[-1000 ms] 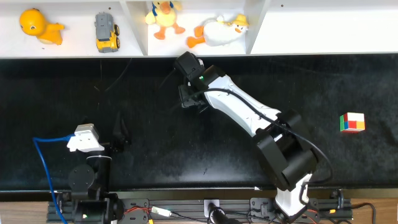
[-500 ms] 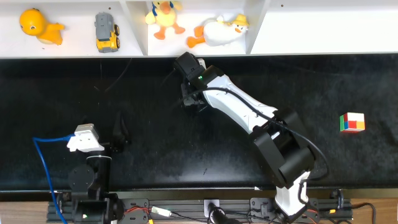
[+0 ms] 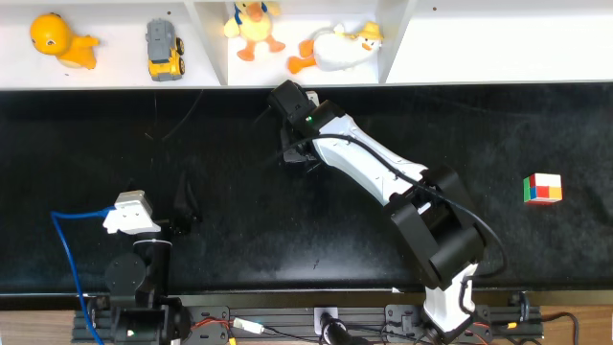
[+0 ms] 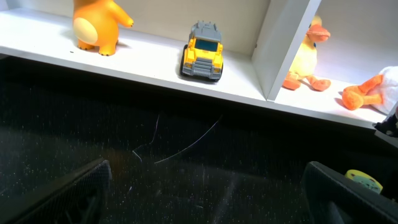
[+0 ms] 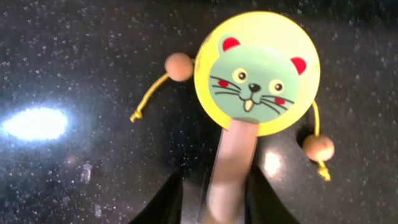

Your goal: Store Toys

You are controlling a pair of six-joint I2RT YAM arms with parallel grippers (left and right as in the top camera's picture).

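Note:
A yellow rattle drum with a green cat face lies flat on the black table, a wooden bead on a string at each side. Its wooden handle runs between the fingers of my right gripper, which is closing on it. From above, the right gripper is down at the table's back middle, just in front of the white shelf. My left gripper is held above the table at the front left, open and holding nothing. Its wrist view catches the drum's edge.
The shelf holds an orange duck, a yellow truck, a yellow duck plush and a white goose plush; its right bay is bare. A coloured cube sits at the table's right.
The right gripper's fingers have drawn in around the drum's handle and the arm's elbow has shifted slightly. The left arm has not moved.

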